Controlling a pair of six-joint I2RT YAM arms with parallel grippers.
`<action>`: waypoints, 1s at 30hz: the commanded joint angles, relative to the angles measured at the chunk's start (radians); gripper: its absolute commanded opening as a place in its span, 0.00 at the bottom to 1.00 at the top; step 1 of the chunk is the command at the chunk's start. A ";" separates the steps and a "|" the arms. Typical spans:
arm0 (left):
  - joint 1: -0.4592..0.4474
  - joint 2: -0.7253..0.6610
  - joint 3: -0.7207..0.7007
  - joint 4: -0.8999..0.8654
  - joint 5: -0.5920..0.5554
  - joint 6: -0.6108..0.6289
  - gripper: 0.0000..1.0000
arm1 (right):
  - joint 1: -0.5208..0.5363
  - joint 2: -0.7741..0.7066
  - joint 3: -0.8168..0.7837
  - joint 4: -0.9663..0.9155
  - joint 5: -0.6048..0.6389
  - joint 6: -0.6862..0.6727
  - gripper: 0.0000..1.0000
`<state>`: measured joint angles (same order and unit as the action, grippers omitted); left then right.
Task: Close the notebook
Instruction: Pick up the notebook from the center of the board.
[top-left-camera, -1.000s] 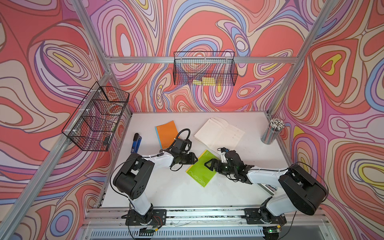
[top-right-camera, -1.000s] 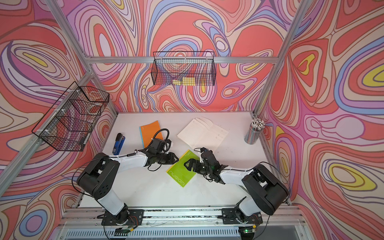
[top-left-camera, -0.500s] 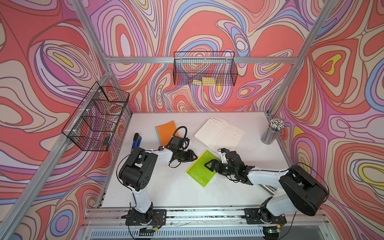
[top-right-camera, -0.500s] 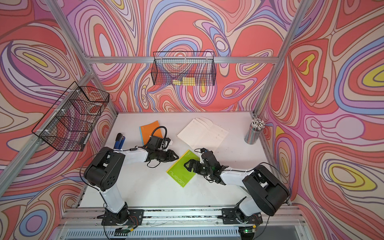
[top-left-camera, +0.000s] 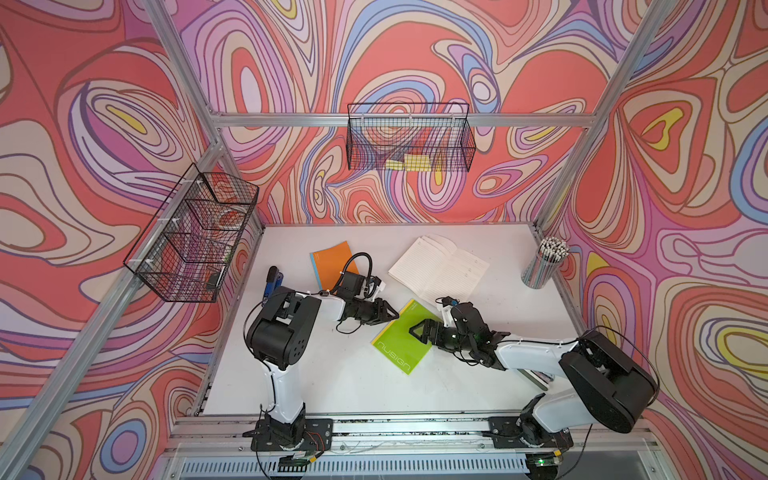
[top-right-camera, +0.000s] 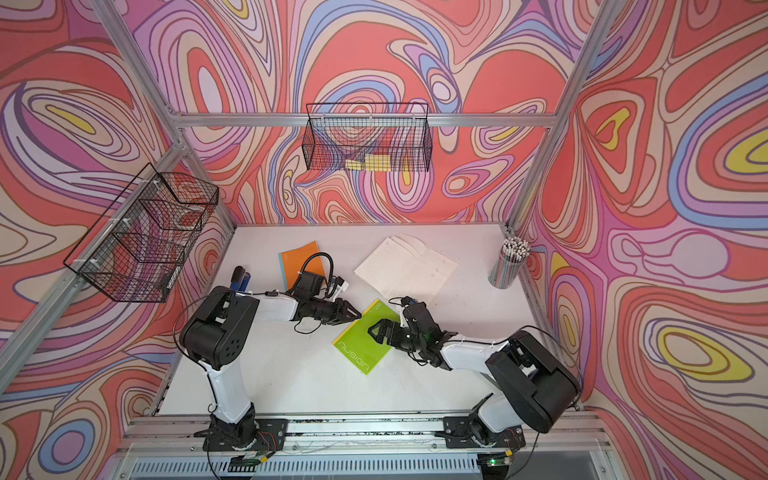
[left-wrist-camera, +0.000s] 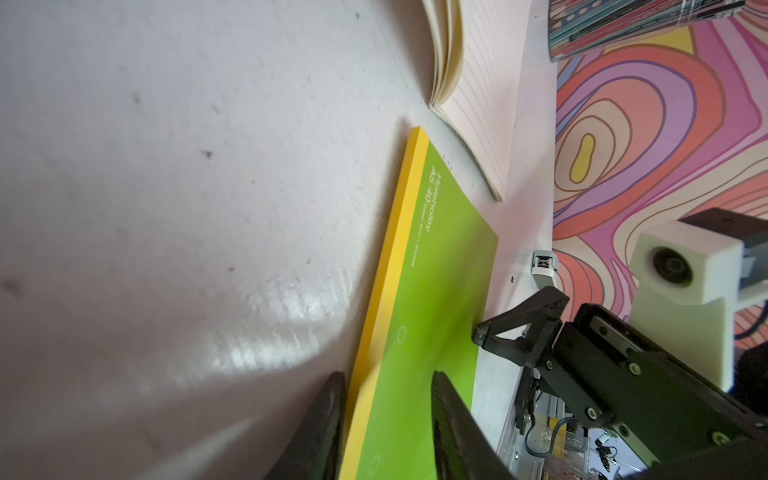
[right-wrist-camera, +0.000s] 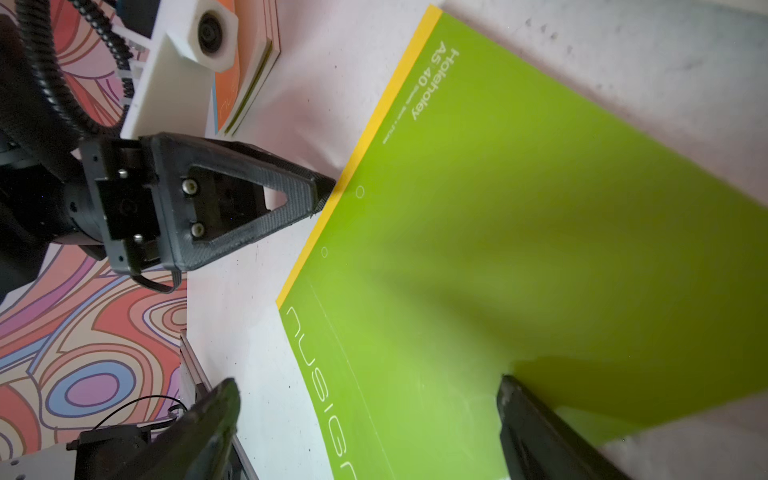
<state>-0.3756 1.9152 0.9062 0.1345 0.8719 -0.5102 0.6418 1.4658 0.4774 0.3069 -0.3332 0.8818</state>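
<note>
Since a second ago, brought the left hand (top-left-camera: 390, 314) a little further forward, right up to the spine of the green notebook (top-left-camera: 397, 340), with that arm's big joint shifted back toward the wall. Kept the right hand (top-left-camera: 415, 330) about where it was. Left the notebook itself unmoved: closed, flat on the worktop (top-left-camera: 332, 374), directly between the two hands.

In the left wrist view, holds the left hand's fingers (left-wrist-camera: 328, 419) partly apart, one to each side of the yellow spine strip (left-wrist-camera: 395, 257), not clamped on it. In the right wrist view, sets a fingertip (right-wrist-camera: 322, 193) of that hand right at the strip.

Spreads the right hand wide, gripping nothing: one finger (right-wrist-camera: 540, 440) over the green cover near its edge, the other out over bare worktop.

On the far side of the right hand, an open lined notebook (top-left-camera: 438, 270), pages up, just apart from the green one. Beside the left hand's wrist, on the far side, an orange notebook (top-left-camera: 330, 259), closed.
</note>
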 joint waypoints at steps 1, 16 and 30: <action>-0.003 0.043 -0.009 -0.010 0.026 -0.008 0.37 | 0.004 0.003 -0.027 -0.058 -0.006 0.009 0.98; -0.003 0.046 -0.007 -0.007 0.133 0.013 0.23 | 0.004 0.012 -0.038 -0.040 -0.006 0.011 0.98; -0.002 -0.018 -0.027 -0.028 0.111 0.012 0.00 | 0.005 -0.021 -0.031 -0.054 -0.009 0.002 0.98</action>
<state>-0.3725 1.9465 0.8959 0.1436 0.9829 -0.5087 0.6418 1.4597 0.4652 0.3233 -0.3382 0.8841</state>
